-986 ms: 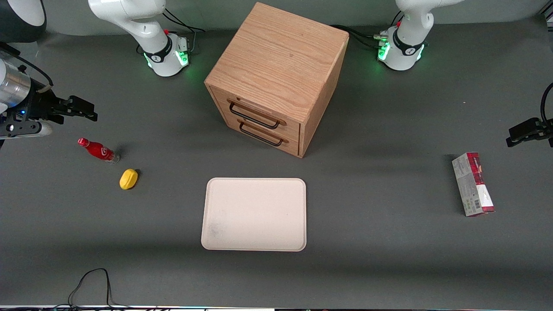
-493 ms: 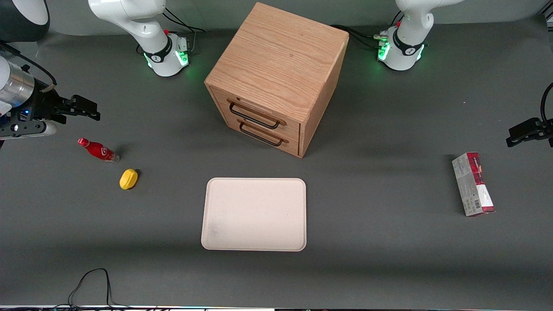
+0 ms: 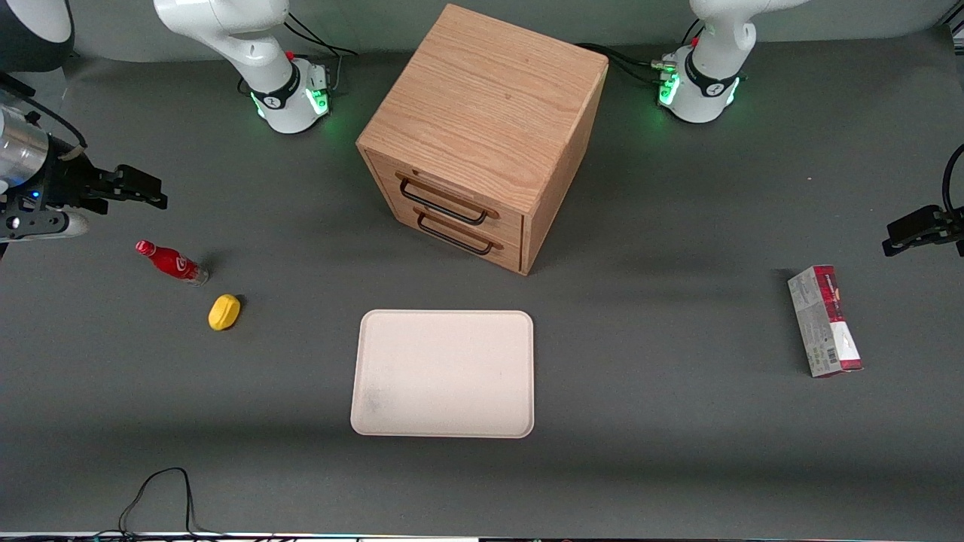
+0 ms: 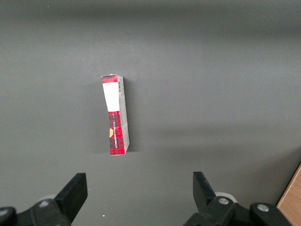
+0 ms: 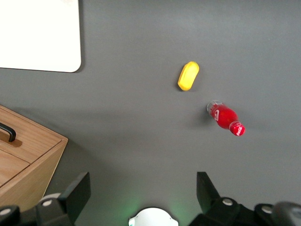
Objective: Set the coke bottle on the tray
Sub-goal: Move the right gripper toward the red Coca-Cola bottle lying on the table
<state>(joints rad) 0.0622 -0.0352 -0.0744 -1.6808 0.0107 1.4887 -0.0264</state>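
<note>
The gripper hangs above the desk at the working arm's end, its fingers spread wide with nothing between them. Just below it, nearer the front camera, the coke bottle lies on the desk, with a yellow lemon-shaped object close beside it. The tray lies bare in front of the wooden drawer cabinet, well apart from the bottle.

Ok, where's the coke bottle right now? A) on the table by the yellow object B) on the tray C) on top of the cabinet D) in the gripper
A: the coke bottle sits on the table beside the yellow object, apart from the tray; the open gripper hovers above it, holding nothing.
</note>
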